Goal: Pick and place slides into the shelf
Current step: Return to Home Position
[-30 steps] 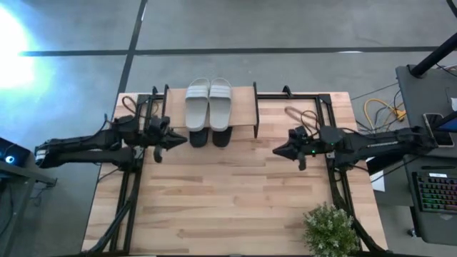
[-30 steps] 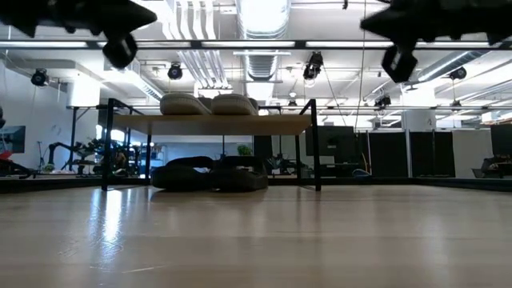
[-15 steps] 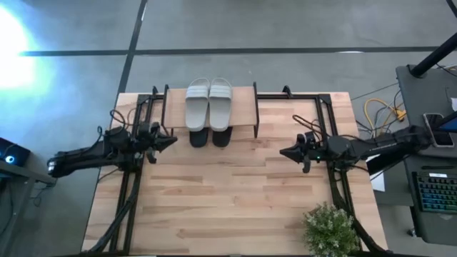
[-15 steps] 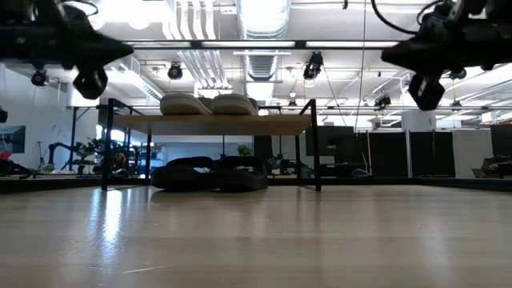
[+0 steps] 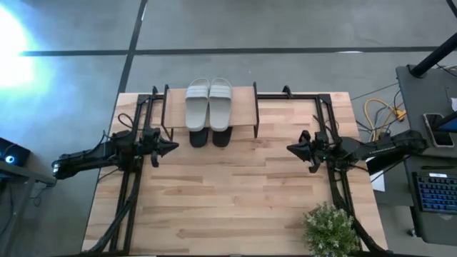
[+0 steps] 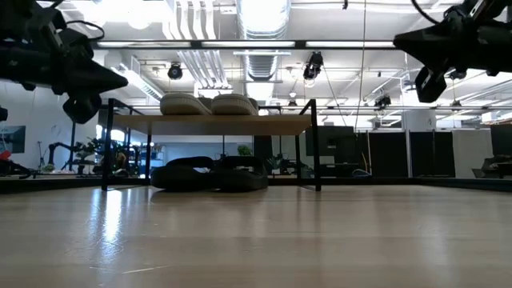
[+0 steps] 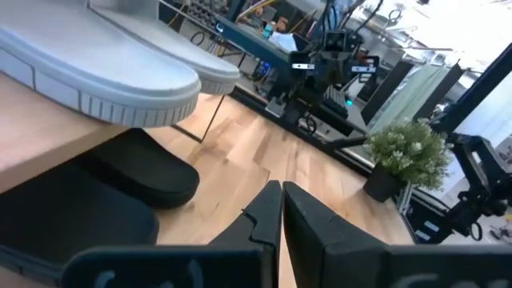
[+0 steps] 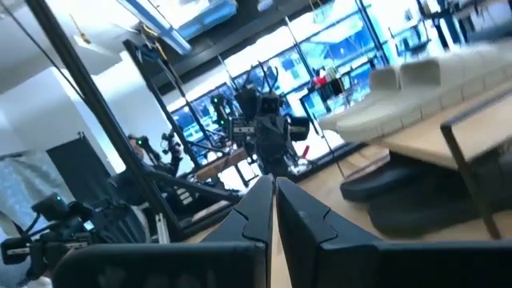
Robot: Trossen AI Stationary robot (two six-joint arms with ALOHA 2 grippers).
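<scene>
Left gripper (image 5: 173, 147) and right gripper (image 5: 290, 148) hover with fingers pressed together, holding nothing, one on either side of the shelf (image 5: 243, 107) and apart from it. On its top board sit the grey slides (image 5: 208, 102); the black slides (image 6: 210, 176) lie beneath. Placing looks finished, so the step is likely the return home: each arm need only fold back toward its own table edge

Two grey slides (image 5: 198, 103), two black slides (image 5: 198, 137) — one shelf (image 5: 243, 107).
</scene>
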